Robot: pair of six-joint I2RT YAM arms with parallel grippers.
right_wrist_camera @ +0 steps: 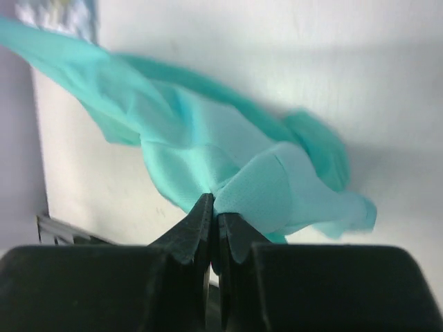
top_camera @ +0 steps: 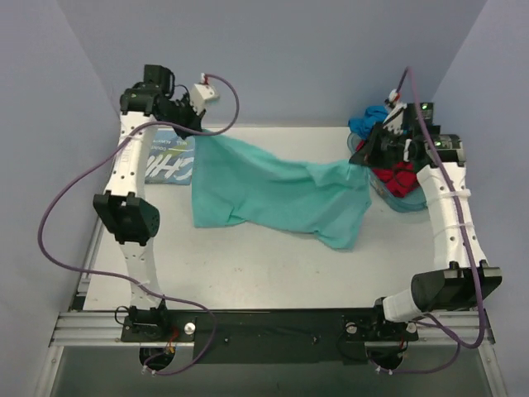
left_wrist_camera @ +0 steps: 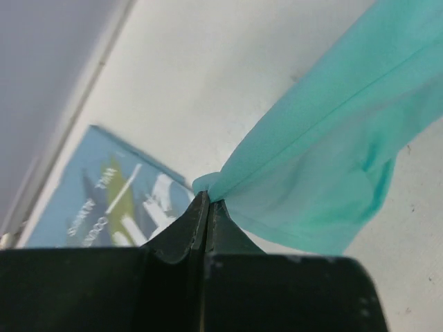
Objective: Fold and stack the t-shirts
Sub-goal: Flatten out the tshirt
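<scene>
The left hand (left_wrist_camera: 208,202) and right hand (right_wrist_camera: 213,204) each clamp an edge of the green shirt (top_camera: 273,190). Best pull it taut and level, then lay it flat.

The pale grey table (top_camera: 273,273) fills the middle of the top view. At its upper left a folded blue-teal t-shirt (top_camera: 169,165) lies flat (white lettering facing up). Across the centre the mint-green t-shirt (top_camera: 273,190) sags, its lower edge seeming to reach the surface. At the right edge sits a translucent blue tray (top_camera: 397,205).
</scene>
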